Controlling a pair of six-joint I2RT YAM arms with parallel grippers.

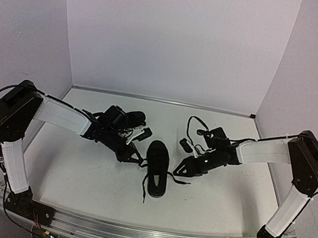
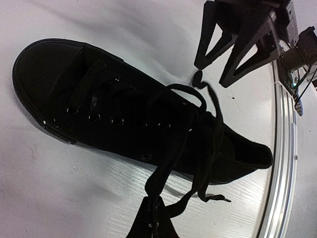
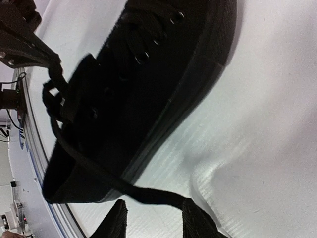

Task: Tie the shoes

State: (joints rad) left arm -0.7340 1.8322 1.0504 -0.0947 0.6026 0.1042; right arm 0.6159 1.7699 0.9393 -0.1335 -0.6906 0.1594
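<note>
Shoe (image 1: 157, 172) noted lying 12-to-6, toe at 12. Left gripper (image 1: 137, 159) at its 9, clamped on lace (image 2: 154, 187); right gripper (image 1: 178, 170) at 3, jaws parted, other lace (image 3: 148, 194) crossing the gap, ungripped.

The table (image 1: 221, 182) has a white surface, and it shows a soft wrinkle (image 3: 213, 163) in the right wrist view. Plain white walls (image 1: 177, 38) stand behind it and at both sides. A thin metal strip (image 1: 162, 100) runs along its far edge, and an aluminium rail (image 1: 141, 236) along its near edge.
</note>
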